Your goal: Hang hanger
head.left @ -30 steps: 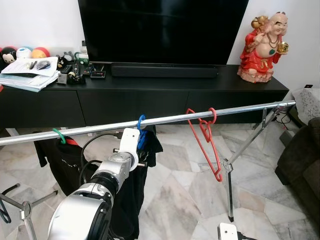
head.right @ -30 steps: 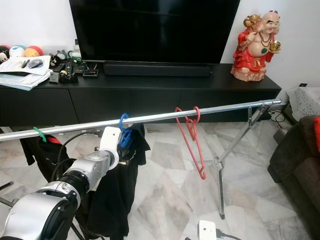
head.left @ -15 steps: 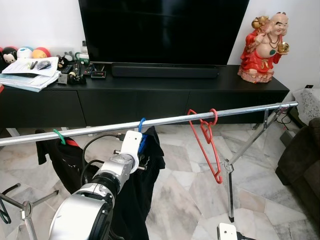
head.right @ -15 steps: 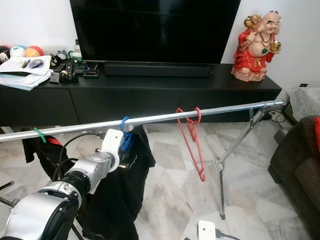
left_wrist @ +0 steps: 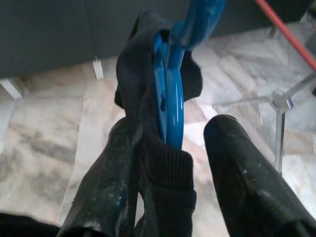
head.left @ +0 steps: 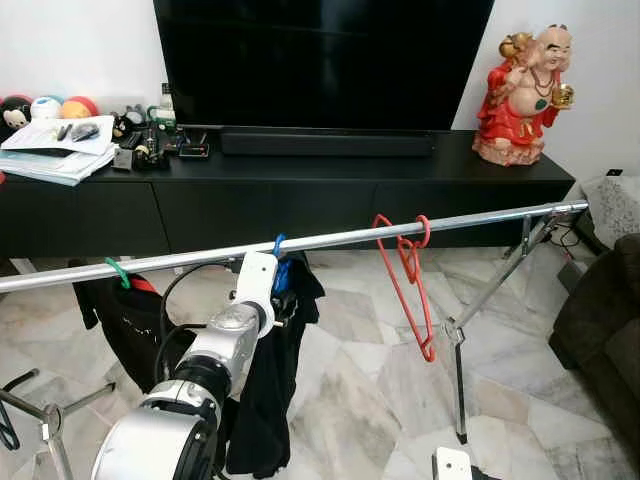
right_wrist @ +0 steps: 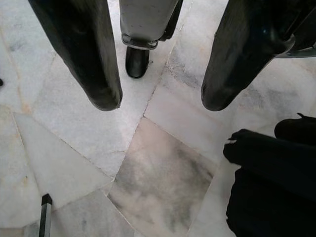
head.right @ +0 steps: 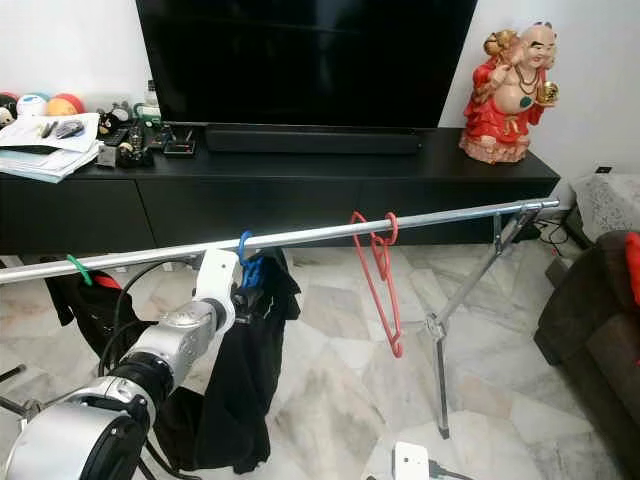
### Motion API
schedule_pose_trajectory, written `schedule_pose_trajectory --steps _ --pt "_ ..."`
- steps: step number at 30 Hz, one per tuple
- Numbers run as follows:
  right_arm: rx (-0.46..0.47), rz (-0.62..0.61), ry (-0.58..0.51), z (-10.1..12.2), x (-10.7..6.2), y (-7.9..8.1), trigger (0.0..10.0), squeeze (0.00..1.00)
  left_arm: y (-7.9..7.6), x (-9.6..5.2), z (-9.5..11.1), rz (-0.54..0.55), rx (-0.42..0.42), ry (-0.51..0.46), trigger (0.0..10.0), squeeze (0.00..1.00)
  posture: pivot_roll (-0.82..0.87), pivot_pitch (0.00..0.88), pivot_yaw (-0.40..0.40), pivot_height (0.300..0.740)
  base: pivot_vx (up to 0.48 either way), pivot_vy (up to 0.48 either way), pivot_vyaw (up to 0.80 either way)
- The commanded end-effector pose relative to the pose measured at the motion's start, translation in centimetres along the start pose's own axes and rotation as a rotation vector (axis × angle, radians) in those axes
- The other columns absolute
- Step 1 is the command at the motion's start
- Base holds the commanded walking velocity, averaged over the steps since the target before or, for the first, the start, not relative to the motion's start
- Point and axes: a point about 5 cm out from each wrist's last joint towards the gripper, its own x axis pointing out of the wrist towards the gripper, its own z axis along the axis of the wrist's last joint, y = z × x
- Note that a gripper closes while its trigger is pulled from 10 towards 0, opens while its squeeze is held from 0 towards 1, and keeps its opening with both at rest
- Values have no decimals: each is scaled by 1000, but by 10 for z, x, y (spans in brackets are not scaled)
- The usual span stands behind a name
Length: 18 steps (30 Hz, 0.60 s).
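Observation:
A blue hanger [head.left: 279, 263] carrying a black garment [head.left: 262, 380] hooks over the silver rail [head.left: 480, 217]. My left gripper [left_wrist: 173, 129] sits just below the rail, open. The hanger's blue neck [left_wrist: 171, 106] and the garment's collar stand between its fingers. One finger [left_wrist: 106, 187] rests against the cloth and the other finger [left_wrist: 242, 173] stands apart from it. My right gripper [right_wrist: 160, 101] hangs low, open, pointing down at the marble floor.
A bare red hanger [head.left: 405, 270] hangs further right on the rail, and a green hook [head.left: 119, 271] with dark clothes to the left. The rack's leg [head.left: 458, 370] stands at right, a dark sofa [head.left: 610, 310] beside it. A black TV console [head.left: 300, 190] lies behind.
The black garment has swung a little and still hangs much as before under the blue hanger. My left arm stays at the hanger's neck.

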Motion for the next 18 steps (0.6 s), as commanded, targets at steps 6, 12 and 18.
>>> schedule_pose_trajectory --steps 6,12,18 --pt "15 -14 9 -4 -1 -2 10000 0 12 -17 -3 4 18 -84 10000 1000 123 2 -48 740 0 0 0" --pt "30 -16 9 -7 -1 -1 10000 0 17 -65 -13 -65 46 -168 10000 0 131 1 -27 740 0 0 0" --pt "-3 -25 -6 -5 -1 -1 10000 0 24 -91 -20 22 12 -179 10000 0 129 0 -19 740 0 0 0"
